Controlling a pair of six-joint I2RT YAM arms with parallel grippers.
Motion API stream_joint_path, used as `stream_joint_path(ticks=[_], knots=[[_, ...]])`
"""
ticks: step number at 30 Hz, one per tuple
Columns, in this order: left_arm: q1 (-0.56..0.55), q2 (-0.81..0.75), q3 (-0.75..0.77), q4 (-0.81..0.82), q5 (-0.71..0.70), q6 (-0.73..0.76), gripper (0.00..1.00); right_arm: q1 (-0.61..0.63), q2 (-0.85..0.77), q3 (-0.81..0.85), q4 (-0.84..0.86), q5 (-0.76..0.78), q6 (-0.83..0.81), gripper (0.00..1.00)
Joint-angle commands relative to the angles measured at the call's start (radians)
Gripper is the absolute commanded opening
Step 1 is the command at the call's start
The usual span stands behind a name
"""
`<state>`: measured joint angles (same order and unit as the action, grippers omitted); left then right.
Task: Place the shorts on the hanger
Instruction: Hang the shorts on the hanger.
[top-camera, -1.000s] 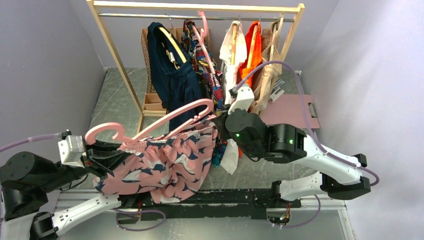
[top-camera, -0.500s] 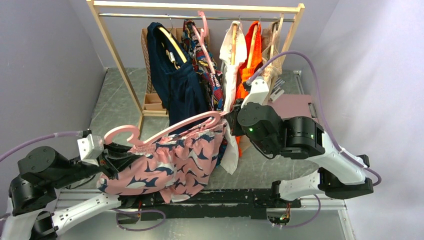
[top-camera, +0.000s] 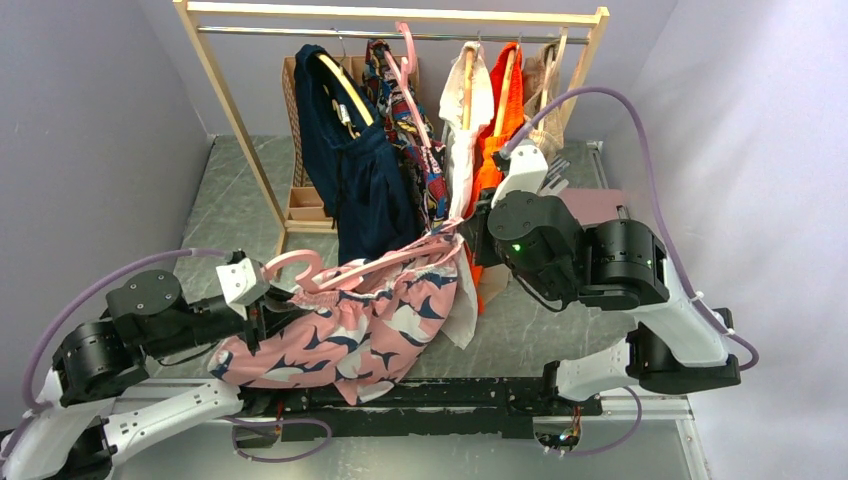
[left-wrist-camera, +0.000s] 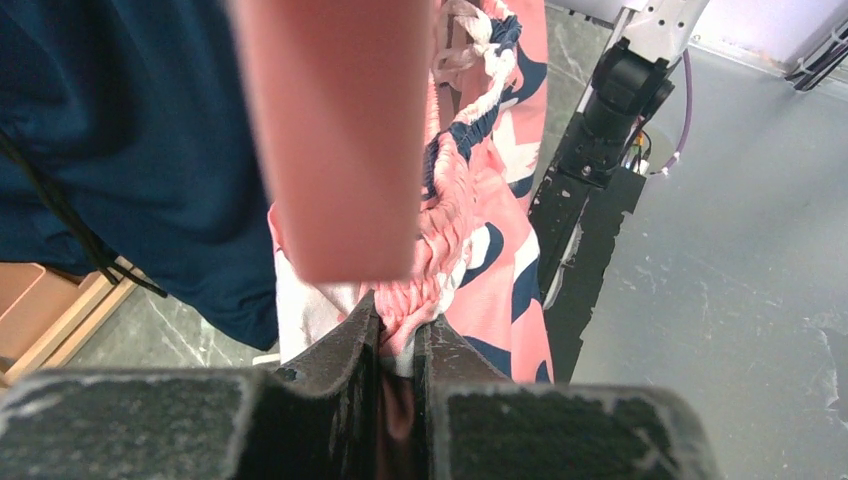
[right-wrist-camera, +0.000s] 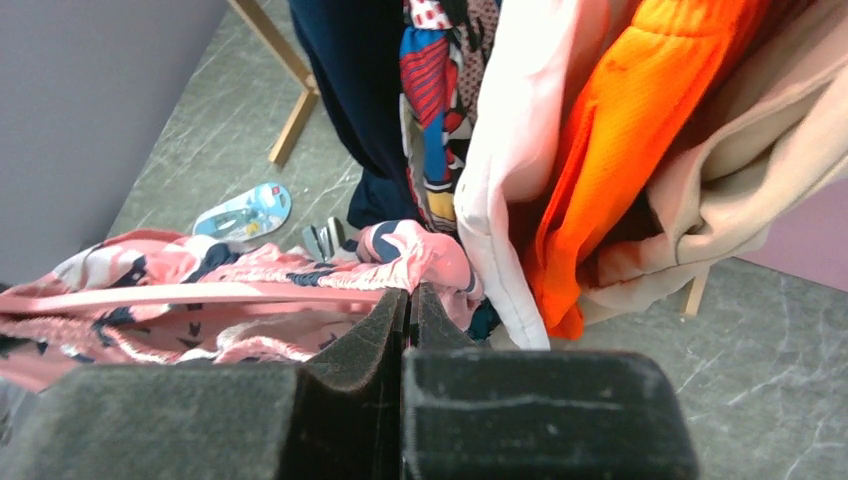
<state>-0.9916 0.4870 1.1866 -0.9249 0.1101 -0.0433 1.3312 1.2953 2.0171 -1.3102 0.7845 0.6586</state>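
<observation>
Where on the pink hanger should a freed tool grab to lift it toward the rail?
Probably the neck just under the hook of the hanger, coming from above on the left: it lies nearly flat and bare there, while the shorts drape its shoulders.

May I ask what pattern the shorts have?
Pink shorts with navy and white sharks, clearest in top external view.

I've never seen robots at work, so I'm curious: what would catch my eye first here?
The pink shorts with navy and white sharks stand out, held up in front between the left gripper and the right gripper, both pinched shut on the waistband. A pale-pink hanger runs along their top edge. Behind, a wooden rack holds clothes, among them a bright orange garment.
</observation>
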Motion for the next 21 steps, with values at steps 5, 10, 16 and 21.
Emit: stream_joint_path(ticks=[5,10,16,21], knots=[[0.005,0.047,-0.039,0.105,0.035,-0.003,0.07,-0.007,0.047,0.090,0.049,-0.280,-0.103,0.00],[0.005,0.088,-0.076,0.201,0.081,-0.017,0.07,-0.008,0.143,0.170,0.126,-0.464,-0.141,0.00],[0.005,0.076,-0.129,0.318,0.108,-0.053,0.07,-0.008,0.193,0.106,0.275,-0.634,-0.147,0.00],[0.005,0.011,-0.167,0.373,0.100,-0.079,0.07,-0.007,0.165,0.005,0.425,-0.764,-0.152,0.02]])
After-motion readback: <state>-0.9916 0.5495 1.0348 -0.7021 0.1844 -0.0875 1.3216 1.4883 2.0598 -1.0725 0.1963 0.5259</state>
